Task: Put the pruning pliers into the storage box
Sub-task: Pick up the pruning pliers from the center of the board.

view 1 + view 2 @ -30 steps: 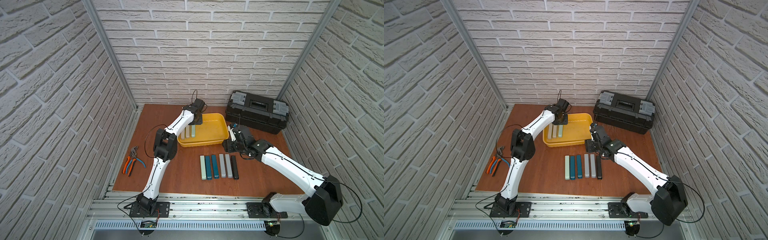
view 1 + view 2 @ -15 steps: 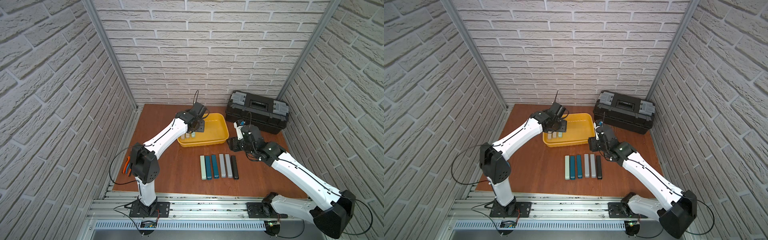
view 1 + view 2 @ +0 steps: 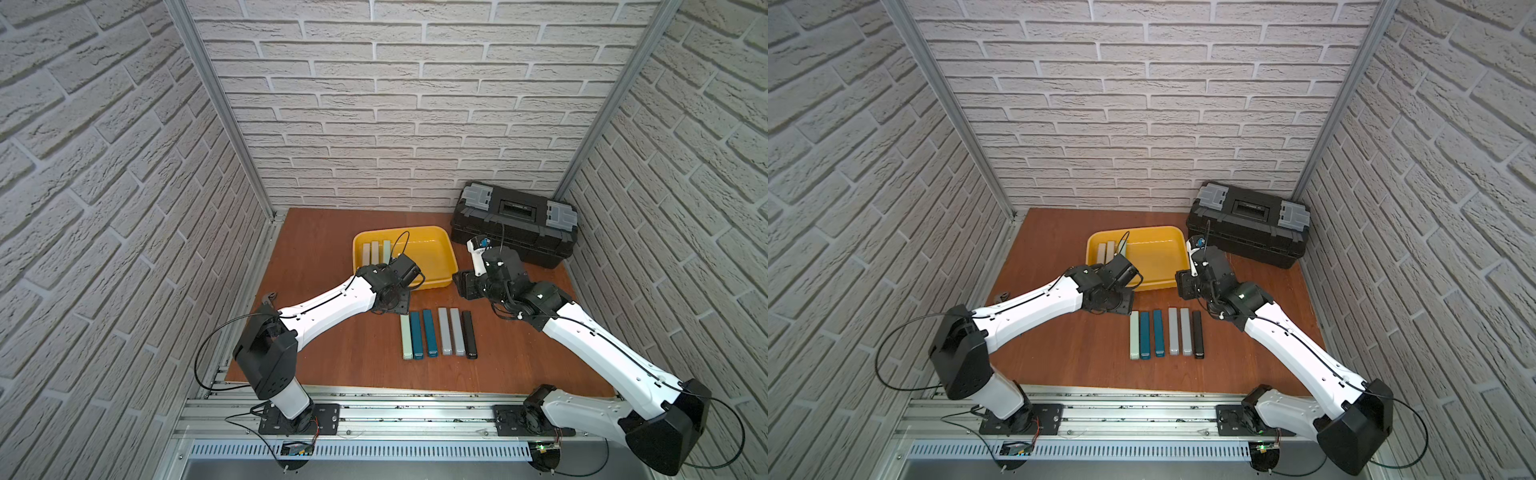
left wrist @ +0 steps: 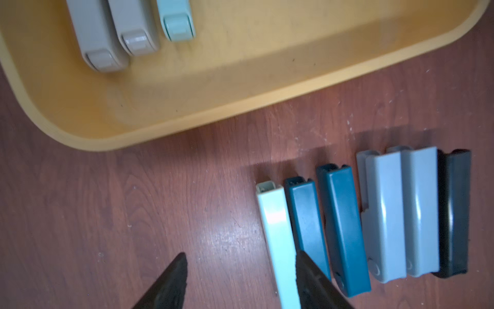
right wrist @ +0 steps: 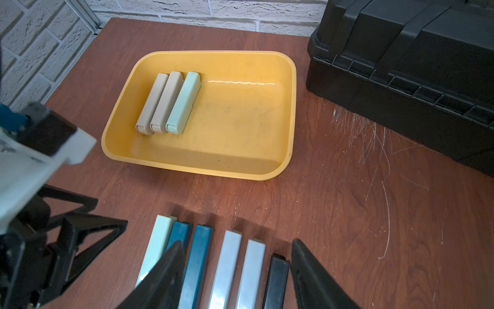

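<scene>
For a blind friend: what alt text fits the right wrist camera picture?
A yellow tray holds three slim bars side by side, two beige and one mint. Six more bars lie in a row on the brown table, partly hidden by this arm's open black claw; a black toolbox stands nearby.

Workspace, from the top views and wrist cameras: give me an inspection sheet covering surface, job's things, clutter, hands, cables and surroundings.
Surface: brown wood-grain tabletop, with fine scratches beside the toolbox.
Job's things: yellow tray holds three bars, two beige and one mint, side by side; six bars lie in a row on the table: mint, two teal, two grey, black.
Clutter: toolbox, lid down, back right; metal tool tip showing behind the left arm.
Hands: left hand open, empty, at the row's mint end; right hand open, empty, above the row.
Cables: black loops at both arm bases; thin loop over the tray.
Surroundings: brick-pattern walls on three sides; aluminium rail in front.
</scene>
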You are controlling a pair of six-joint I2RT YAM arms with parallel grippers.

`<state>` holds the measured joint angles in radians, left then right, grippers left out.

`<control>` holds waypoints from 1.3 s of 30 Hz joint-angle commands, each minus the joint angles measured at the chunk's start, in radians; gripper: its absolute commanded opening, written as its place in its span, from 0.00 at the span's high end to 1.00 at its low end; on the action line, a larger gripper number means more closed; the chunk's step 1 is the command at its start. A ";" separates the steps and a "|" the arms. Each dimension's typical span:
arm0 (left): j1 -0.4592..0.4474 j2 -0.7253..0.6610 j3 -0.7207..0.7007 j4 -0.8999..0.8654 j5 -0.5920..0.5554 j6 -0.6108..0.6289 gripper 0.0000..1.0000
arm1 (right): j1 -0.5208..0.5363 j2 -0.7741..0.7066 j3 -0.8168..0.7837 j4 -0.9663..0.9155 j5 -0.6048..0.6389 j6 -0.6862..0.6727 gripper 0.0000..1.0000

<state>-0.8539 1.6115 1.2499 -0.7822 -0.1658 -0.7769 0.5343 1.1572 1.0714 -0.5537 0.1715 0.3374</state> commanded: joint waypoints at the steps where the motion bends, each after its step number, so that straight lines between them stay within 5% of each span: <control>1: -0.043 -0.003 -0.039 0.065 0.019 -0.079 0.35 | 0.006 -0.007 -0.017 0.024 -0.015 0.023 0.36; 39: -0.075 0.139 -0.129 0.141 0.054 -0.211 0.35 | 0.007 0.052 -0.082 0.061 -0.052 0.072 0.36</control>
<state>-0.9257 1.7370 1.1217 -0.6254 -0.1024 -0.9745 0.5346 1.2083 1.0035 -0.5339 0.1257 0.3908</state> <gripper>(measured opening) 0.649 0.639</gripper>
